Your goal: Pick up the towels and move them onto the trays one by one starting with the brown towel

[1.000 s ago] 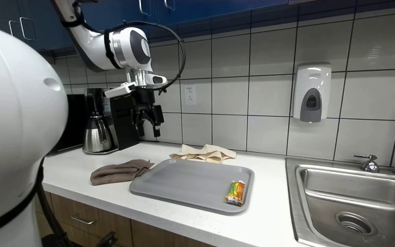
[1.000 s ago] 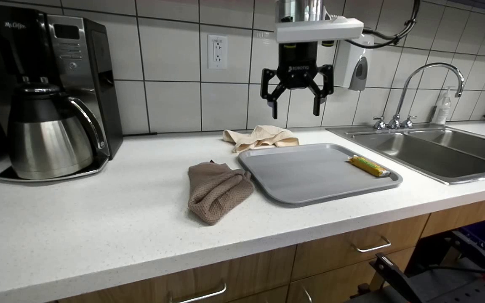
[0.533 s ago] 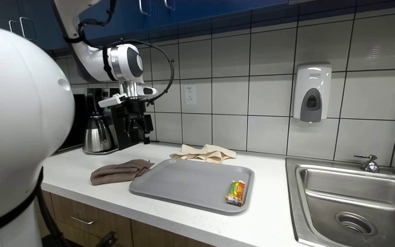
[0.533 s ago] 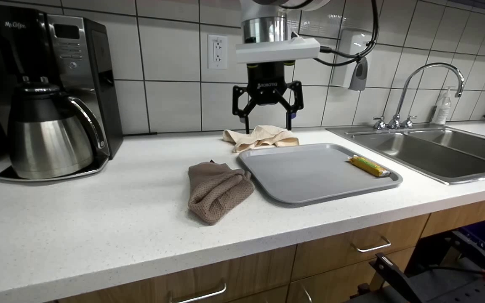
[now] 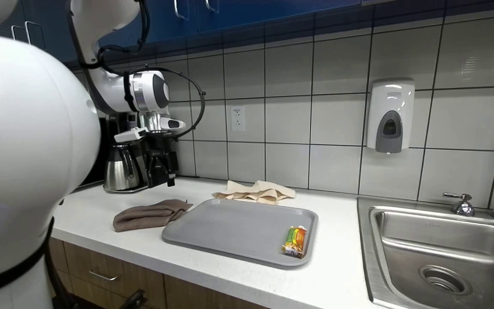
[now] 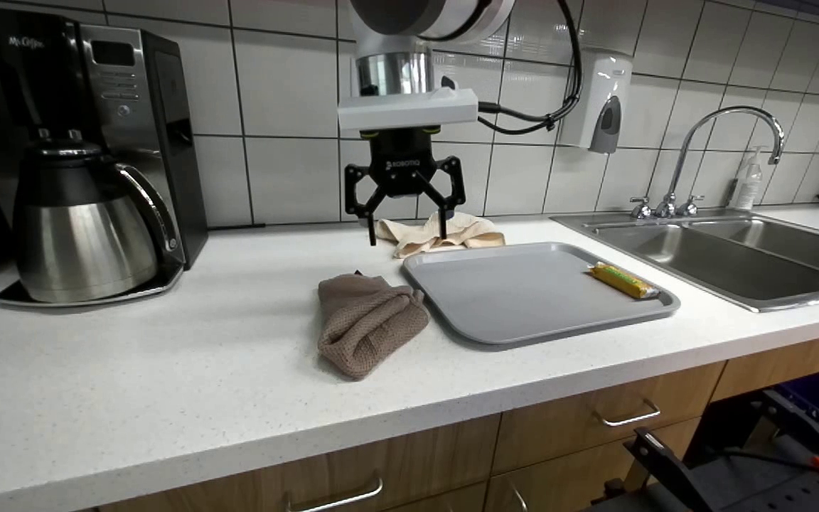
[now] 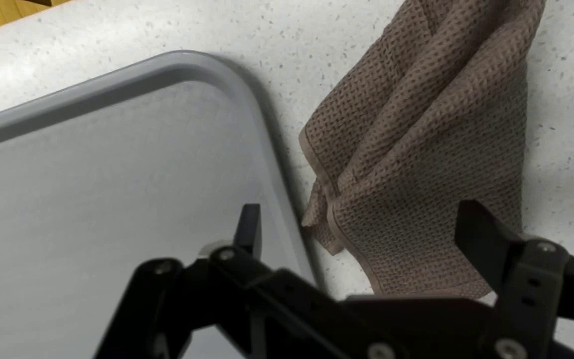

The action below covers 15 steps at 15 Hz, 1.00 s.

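Trouble threatens if that claw, wide and gripping nothing above the counter, drops straight down, for one finger looks lined up with the tray and may snag it, missing the brown towel just beside.

On the speckled white counter, a gray rectangular tray is laid flat between the front and back edges, and a loosely folded brown waffle-weave towel is placed just beside it. Between the tray and the back edge a crumpled cream towel is spread; whether the tray is touched by it cannot be told. Near the back edge a Mr. Coffee coffee maker is stood, and well apart from it a stainless-steel sink is set in.
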Each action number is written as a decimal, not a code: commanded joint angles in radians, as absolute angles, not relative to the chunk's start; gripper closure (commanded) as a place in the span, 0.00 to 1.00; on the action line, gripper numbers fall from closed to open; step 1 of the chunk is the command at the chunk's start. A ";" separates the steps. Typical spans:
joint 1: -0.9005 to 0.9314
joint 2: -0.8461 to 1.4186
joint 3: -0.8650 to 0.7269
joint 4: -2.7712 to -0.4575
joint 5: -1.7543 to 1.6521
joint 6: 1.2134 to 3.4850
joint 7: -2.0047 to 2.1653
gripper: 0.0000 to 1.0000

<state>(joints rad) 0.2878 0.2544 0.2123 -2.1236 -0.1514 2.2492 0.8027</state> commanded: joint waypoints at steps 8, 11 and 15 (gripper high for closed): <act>0.355 0.384 0.208 -2.020 -0.063 2.242 0.795 0.00; 0.372 0.412 0.205 -2.008 -0.047 2.238 0.802 0.00; 0.387 0.452 0.196 -1.998 -0.046 2.253 0.805 0.00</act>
<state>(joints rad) 0.3688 0.4174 0.2106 -2.0297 -0.0618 2.2499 0.8078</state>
